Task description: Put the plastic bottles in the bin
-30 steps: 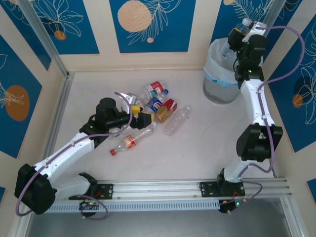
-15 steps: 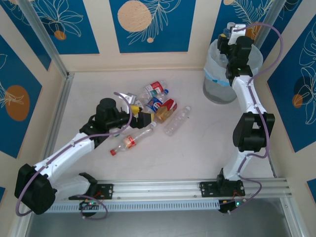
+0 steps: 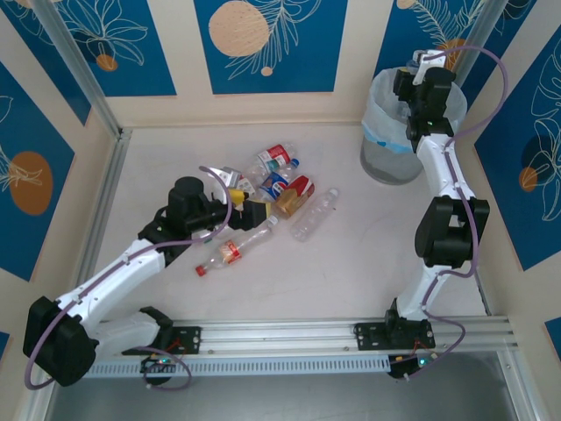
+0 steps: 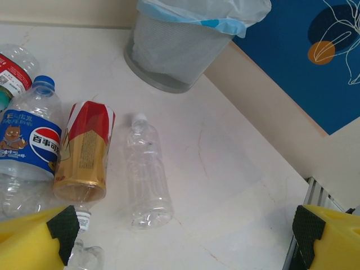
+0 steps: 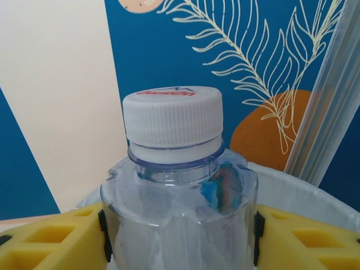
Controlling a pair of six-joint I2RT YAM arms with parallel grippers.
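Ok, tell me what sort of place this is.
Probably a staged robot test cell, not a real room: the left arm and right arm are bolted to an aluminium rail, printed blue wall panels box in the pale table, and plastic bottles lie scattered near a lined bin.

On my pale bench (image 3: 368,254) I see the bin (image 3: 382,160) standing; the plastic bottles (image 3: 279,184) lie clustered well left of it.

Glossy clear plastic bottle (image 5: 179,214) (ribbed white cap (image 5: 172,115)) — crinkly liner (image 4: 202,14) over mesh bin (image 4: 169,56)
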